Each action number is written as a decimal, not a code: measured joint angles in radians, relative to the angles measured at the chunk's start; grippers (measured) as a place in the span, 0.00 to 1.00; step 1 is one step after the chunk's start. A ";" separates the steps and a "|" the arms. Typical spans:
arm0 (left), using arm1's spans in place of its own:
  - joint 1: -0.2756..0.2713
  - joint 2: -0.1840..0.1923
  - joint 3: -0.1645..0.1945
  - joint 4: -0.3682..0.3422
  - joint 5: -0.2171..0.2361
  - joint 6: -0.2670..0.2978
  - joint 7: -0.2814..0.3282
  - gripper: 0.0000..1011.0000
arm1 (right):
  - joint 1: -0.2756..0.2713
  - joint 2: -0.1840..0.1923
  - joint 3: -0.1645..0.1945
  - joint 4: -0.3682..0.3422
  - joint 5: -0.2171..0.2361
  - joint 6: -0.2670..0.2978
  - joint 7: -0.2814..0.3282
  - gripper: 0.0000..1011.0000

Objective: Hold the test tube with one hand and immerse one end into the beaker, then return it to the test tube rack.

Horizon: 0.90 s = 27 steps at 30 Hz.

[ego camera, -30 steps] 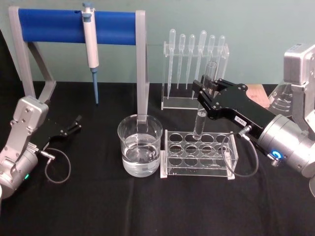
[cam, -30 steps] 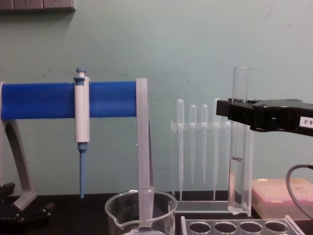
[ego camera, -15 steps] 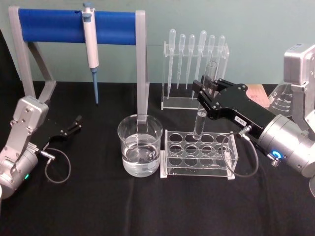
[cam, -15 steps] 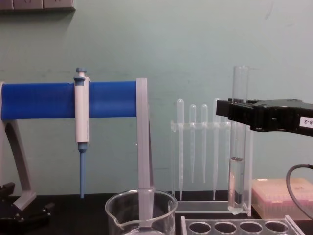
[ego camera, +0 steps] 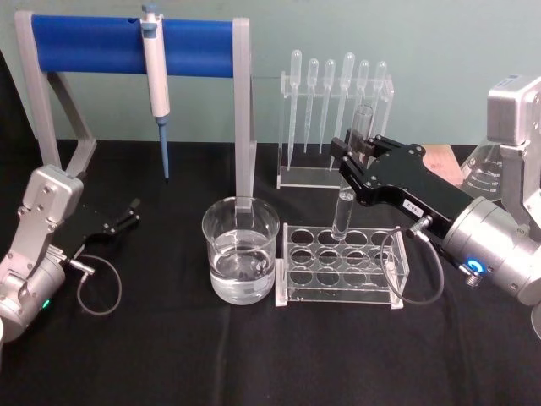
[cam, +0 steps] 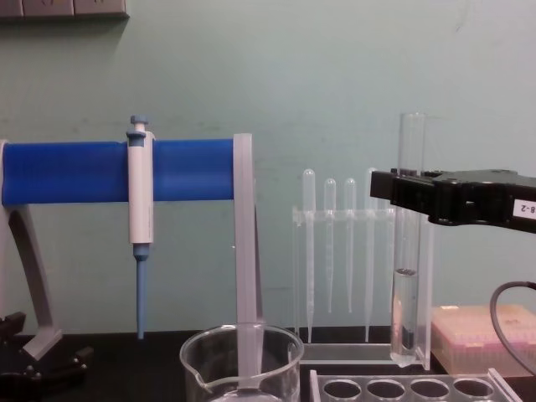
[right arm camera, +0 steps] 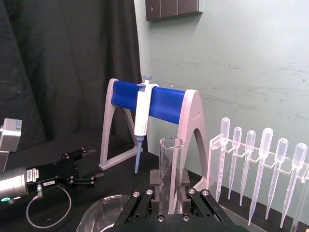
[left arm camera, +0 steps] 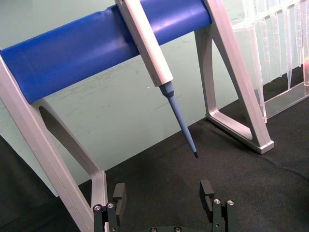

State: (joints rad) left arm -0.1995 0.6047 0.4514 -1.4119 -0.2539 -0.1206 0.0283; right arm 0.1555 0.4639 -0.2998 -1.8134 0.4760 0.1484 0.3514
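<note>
My right gripper is shut on the test tube, a clear glass tube held upright by its upper part. The tube's round bottom hangs just above the back row of the clear rack. In the chest view the test tube holds some clear liquid, and the right gripper clamps it below the rim. The beaker, with water in it, stands to the left of the rack, apart from the tube. My left gripper rests open at the far left, holding nothing.
A blue-and-white pipettor hangs from a stand with a blue bar at the back left. A clear stand of plastic pipettes is behind the rack. A glass flask stands at the right edge.
</note>
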 joint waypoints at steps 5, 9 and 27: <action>0.000 0.000 0.000 0.000 0.000 0.000 0.000 0.99 | 0.000 0.000 0.000 0.000 0.000 0.000 0.000 0.23; 0.000 0.000 0.000 0.000 0.000 0.000 0.000 0.99 | 0.000 0.000 0.000 0.000 0.000 0.000 0.000 0.23; 0.000 0.000 0.000 0.000 0.000 0.000 0.000 0.99 | 0.000 0.000 0.000 0.000 0.000 0.000 0.000 0.22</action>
State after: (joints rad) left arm -0.1995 0.6047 0.4514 -1.4120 -0.2539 -0.1206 0.0283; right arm 0.1556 0.4639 -0.2998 -1.8134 0.4760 0.1484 0.3514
